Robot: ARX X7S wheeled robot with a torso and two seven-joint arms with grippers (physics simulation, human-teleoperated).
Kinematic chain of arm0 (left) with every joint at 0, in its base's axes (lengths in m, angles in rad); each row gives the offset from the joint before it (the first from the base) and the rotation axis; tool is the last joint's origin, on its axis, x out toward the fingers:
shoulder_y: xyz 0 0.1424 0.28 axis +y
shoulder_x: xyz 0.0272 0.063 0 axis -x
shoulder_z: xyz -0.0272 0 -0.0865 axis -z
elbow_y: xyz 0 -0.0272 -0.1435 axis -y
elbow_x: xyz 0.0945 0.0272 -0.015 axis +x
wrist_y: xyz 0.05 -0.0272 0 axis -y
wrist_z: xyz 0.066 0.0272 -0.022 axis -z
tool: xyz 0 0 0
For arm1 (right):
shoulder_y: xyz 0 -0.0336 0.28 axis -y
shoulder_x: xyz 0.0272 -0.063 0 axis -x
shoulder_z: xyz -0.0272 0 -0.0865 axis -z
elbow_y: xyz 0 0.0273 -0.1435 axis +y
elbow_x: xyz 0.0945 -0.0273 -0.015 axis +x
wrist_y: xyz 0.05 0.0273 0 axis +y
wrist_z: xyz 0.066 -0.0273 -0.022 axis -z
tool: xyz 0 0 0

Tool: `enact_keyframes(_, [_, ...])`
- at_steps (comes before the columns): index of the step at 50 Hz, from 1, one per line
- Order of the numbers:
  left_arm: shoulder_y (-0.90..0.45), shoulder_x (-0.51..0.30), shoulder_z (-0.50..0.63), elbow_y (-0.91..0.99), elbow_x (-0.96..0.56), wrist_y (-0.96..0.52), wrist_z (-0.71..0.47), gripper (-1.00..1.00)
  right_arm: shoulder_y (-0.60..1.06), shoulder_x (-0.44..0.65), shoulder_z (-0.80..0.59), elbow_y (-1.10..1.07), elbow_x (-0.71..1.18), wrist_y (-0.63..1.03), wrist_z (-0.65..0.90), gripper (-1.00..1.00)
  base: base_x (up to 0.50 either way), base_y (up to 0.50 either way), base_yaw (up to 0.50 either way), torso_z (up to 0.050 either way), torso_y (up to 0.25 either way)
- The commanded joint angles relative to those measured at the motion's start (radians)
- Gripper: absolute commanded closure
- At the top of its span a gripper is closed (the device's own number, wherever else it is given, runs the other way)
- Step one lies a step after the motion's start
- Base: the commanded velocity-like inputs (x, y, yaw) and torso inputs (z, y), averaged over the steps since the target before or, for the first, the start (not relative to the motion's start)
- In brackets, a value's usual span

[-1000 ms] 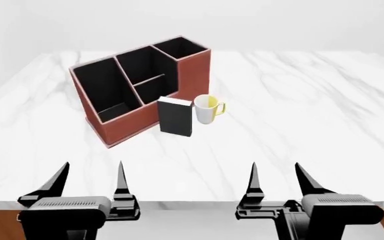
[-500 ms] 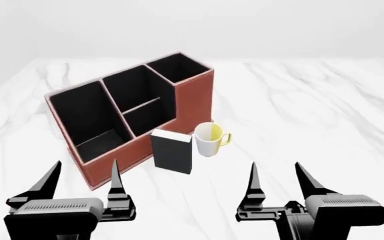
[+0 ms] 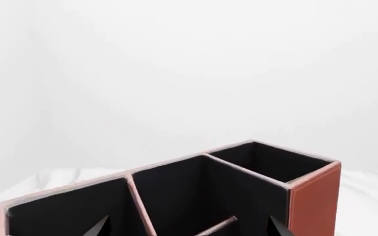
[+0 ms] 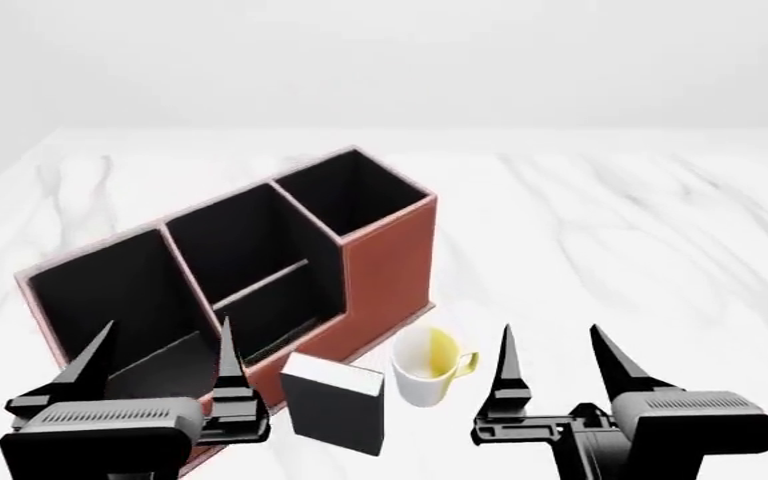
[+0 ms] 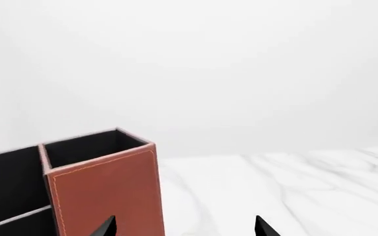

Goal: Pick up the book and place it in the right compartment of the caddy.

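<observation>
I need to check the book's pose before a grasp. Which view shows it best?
The head view: the book stands upright in front of the caddy, beside the mug. Neither wrist view shows it, only caddy compartments.

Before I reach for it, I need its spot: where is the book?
In the head view, the book stands upright before the caddy, left of the mug, between both grippers.

I'm seeing a reddish-brown, black-lined caddy (image 4: 387, 265), black book (image 4: 333, 408) showing white page edges, white-and-yellow mug (image 4: 428, 367), grey-veined white marble tabletop (image 4: 624, 230).
</observation>
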Motion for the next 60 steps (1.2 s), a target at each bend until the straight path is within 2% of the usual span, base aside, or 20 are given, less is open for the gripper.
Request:
enact_keyframes(1, [-0.001, -0.008, 0.005, 0.000, -0.008, 0.002, -0.013, -1.00, -0.005, 0.005, 0.000, 0.004, 0.011, -0.026, 0.005, -1.00, 0.50, 0.00, 0.00, 0.000, 0.000])
enact_keyframes(7, [0.000, -0.013, 0.009, -0.002, -0.012, 0.005, -0.017, -1.00, -0.002, 0.005, 0.001, 0.009, 0.032, -0.019, 0.009, -1.00, 0.00, 0.00, 0.00, 0.000, 0.002])
enact_keyframes(25, [0.002, -0.028, 0.018, 0.005, -0.021, 0.007, -0.031, -1.00, -0.006, 0.019, -0.013, 0.000, 0.045, -0.028, 0.016, -1.00, -0.10, -0.50, 0.00, 0.000, 0.000])
enact_keyframes(38, [0.000, -0.037, 0.024, 0.003, -0.028, 0.009, -0.041, -1.00, -0.003, 0.033, -0.023, 0.001, 0.044, -0.027, 0.049, -1.00, 0.00, 0.01, 0.00, 0.000, 0.000])
enact_keyframes(40, [0.000, -0.038, 0.024, 0.002, -0.029, 0.010, -0.043, -1.00, -0.015, 0.042, -0.032, 0.002, 0.065, -0.057, 0.016, -1.00, 0.00, 0.00, 0.50, 0.000, 0.000])
enact_keyframes(60, [0.001, -0.051, 0.030, 0.008, -0.040, 0.008, -0.058, -1.00, -0.002, 0.062, -0.056, -0.002, 0.046, -0.043, 0.067, -1.00, 0.00, 0.00, 0.50, 0.000, 0.000])
